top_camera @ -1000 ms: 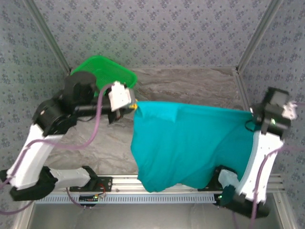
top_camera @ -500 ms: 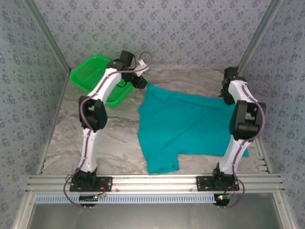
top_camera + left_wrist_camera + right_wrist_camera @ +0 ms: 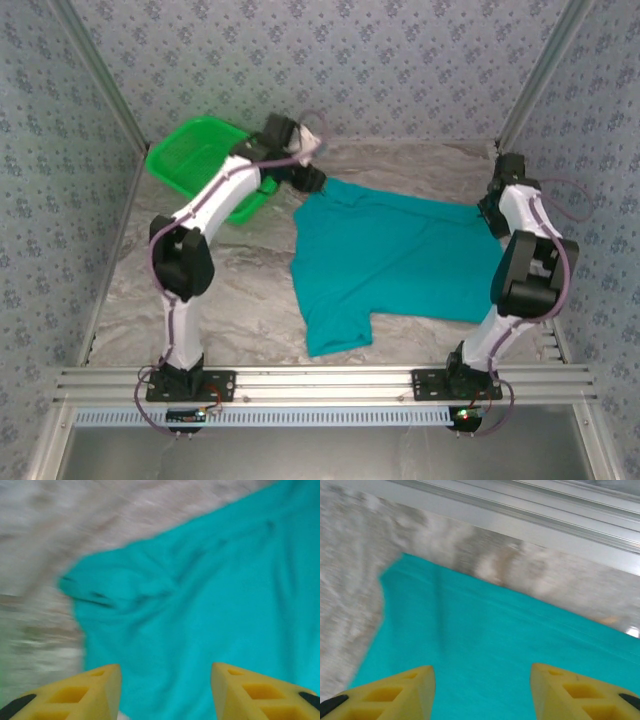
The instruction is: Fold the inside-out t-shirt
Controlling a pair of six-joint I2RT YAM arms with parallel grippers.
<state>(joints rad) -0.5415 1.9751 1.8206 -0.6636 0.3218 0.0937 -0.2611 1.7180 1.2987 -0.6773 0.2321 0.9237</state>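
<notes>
- The t-shirt (image 3: 400, 265) shows a plain teal face upward. The wrist views are blurred, so finer marks on it cannot be told.
- It lies spread on the table (image 3: 240, 290), right of centre. Its right side stops short of the table's right edge and one flap points toward the near edge.
- The near-left part of the table is bare grey surface. A green basket (image 3: 200, 160) sits in the far-left corner.
- The cloth lies mostly flat, with bunched wrinkles at its far-left corner.
- The left pincer (image 3: 166, 672) hangs over that wrinkled corner. Its yellow fingers (image 3: 95, 690) are spread apart and grip nothing.
- The right pincer (image 3: 482, 672) hangs over the shirt's far-right corner beside a metal rail (image 3: 545, 510). It is also spread and holds nothing.
</notes>
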